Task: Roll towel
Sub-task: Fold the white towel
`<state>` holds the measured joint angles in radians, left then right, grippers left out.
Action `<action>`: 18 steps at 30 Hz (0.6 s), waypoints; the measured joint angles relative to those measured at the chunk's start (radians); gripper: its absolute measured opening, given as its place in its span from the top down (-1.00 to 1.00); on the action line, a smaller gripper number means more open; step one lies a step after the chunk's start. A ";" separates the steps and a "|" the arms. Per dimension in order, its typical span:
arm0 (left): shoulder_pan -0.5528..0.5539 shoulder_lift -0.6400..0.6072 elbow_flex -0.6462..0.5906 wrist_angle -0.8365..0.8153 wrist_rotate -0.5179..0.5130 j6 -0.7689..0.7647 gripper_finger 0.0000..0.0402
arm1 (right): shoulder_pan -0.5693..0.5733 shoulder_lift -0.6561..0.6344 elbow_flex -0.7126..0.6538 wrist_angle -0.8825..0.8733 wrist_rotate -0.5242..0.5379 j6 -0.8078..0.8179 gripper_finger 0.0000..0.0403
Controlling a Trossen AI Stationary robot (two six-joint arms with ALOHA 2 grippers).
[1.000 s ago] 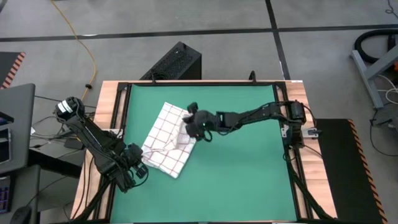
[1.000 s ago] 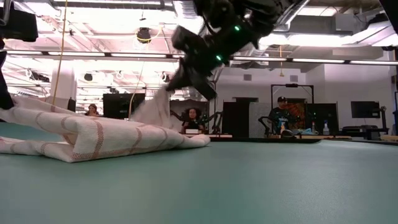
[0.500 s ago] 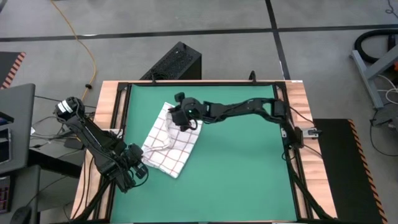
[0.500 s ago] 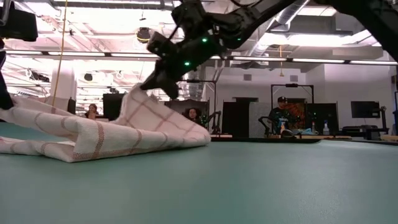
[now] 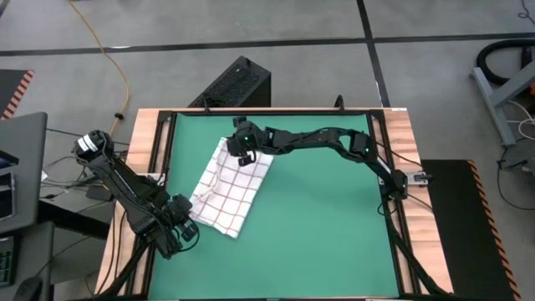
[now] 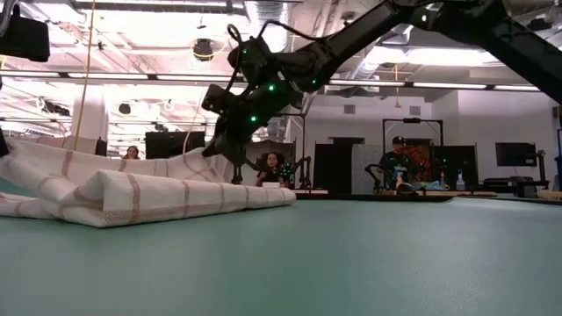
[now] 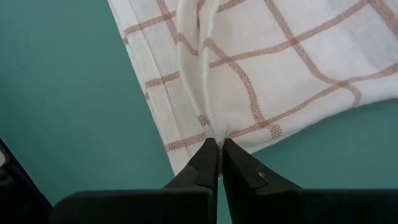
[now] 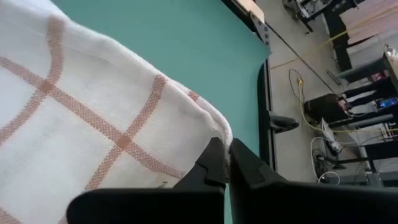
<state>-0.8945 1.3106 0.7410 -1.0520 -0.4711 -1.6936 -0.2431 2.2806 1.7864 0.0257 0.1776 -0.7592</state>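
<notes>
The white towel [image 5: 226,191] with its thin red check lies on the left half of the green mat [image 5: 334,226], a fold [image 6: 149,197] at its near end. My left gripper [image 5: 187,228] is at the towel's near-left end, shut on its edge. My right gripper [image 5: 242,155] is over the towel's far end, shut on the cloth and held a little above the mat [image 6: 224,147]. My left gripper pinches the towel's hemmed edge [image 7: 214,130] between its two fingertips, slanting down from the table's left. The cloth lies on the mat, and a raised pleat [image 7: 193,56] runs away from the fingertips. My right gripper pinches the towel's far edge at a rounded corner [image 8: 214,127] between its two fingertips, coming from the table's right and slanting slightly down. That end is lifted off the mat; the cloth slopes down from it [image 6: 198,162] to the rest, which lies flat.
The mat's right half and near part [image 5: 326,251] are bare green. A black frame [image 5: 380,192] and wooden borders surround the mat. A black box [image 5: 238,84] stands beyond the far edge. People sit in the room behind [image 6: 399,162].
My right gripper has moved toward the table's far-left corner and slightly down, still shut on the towel's end. The bunched, folded-over part it carried has been drawn out, so the towel lies longer and flatter. Its near-left end has stayed in place.
</notes>
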 joint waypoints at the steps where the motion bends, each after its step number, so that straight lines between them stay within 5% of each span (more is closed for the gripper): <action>1: 0.000 0.000 0.000 0.000 0.002 0.000 1.00 | -0.003 0.001 0.000 0.000 0.000 0.000 0.95; 8: -0.002 0.000 0.000 0.005 0.019 -0.002 1.00 | -0.023 0.015 0.001 -0.004 0.000 0.013 0.92; 18: -0.002 0.000 0.000 0.019 0.015 -0.015 1.00 | -0.034 0.013 0.001 0.011 0.005 0.047 0.35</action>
<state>-0.8963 1.3106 0.7410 -1.0330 -0.4564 -1.7088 -0.2771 2.2940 1.7878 0.0368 0.1829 -0.7120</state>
